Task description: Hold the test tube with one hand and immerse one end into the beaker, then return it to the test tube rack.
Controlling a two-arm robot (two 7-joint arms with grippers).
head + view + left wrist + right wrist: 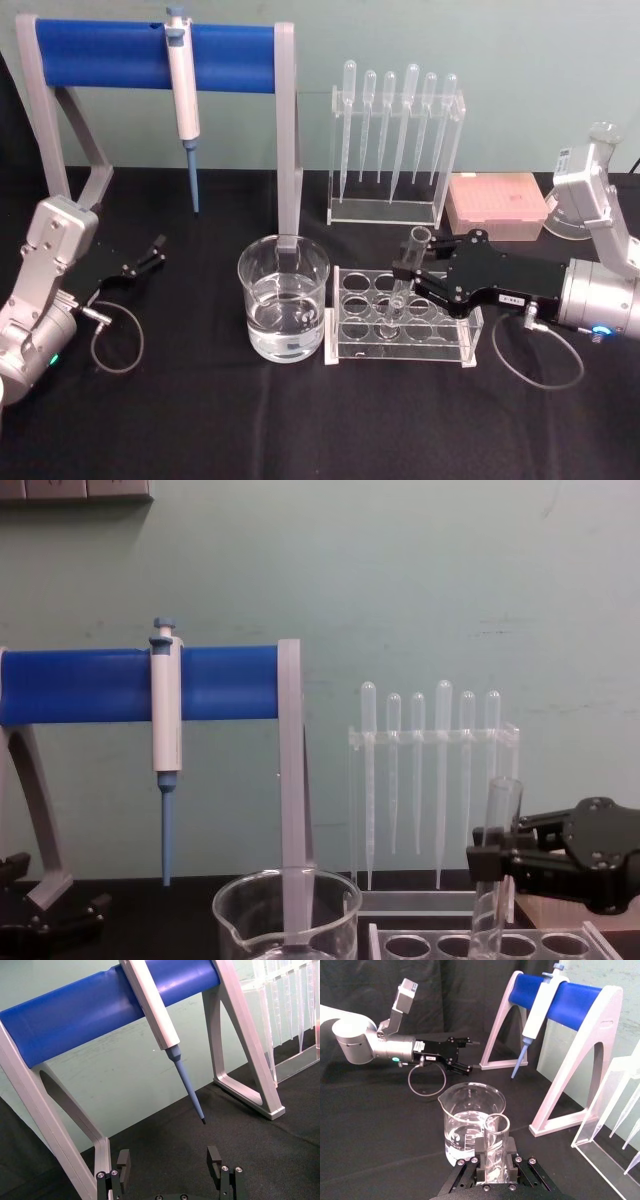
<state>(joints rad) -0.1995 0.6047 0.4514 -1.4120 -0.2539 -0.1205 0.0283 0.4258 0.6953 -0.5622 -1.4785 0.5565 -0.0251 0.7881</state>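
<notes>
right of centre in the head view, the right pincer (pixel 412 283) pinches the test tube (pixel 408 272), which stands tilted in the clear rack (pixel 402 318) on the black counter (pixel 300 420). the beaker (pixel 283 298), part full of clear liquid, sits just left of the rack. at the left edge, the left pincer (pixel 152 253) rests with fingers spread, below the blue stand (pixel 150 55) holding a pipettor (pixel 184 95).

pipettor stand bar (pixel 150 55): blue | tip box (pixel 497 205): pink | tablecloth (pixel 200 420): black | right claw (pixel 420 272): black
</notes>
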